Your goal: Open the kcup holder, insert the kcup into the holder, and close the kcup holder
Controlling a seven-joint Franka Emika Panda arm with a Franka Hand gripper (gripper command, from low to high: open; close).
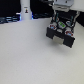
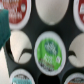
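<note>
The kcup holder [image 1: 62, 33] is a black box at the exterior view's upper right, with its tray of round slots slid out. The kcup [image 2: 49, 51], with a green-and-blue foil lid, sits in a middle slot of the tray [image 2: 30, 31]; it shows as a green spot in the exterior view [image 1: 61, 23]. My gripper [image 1: 61, 18] hangs just above the tray and holds nothing. One teal fingertip [image 2: 3, 27] shows at the wrist view's edge, apart from the kcup.
Pods with reddish lids [image 2: 15, 11] fill neighbouring slots, and other slots [image 2: 21, 46] look white and empty. A tall white post [image 1: 25, 11] stands at the back. Dark items line the table's far edge [image 1: 9, 19].
</note>
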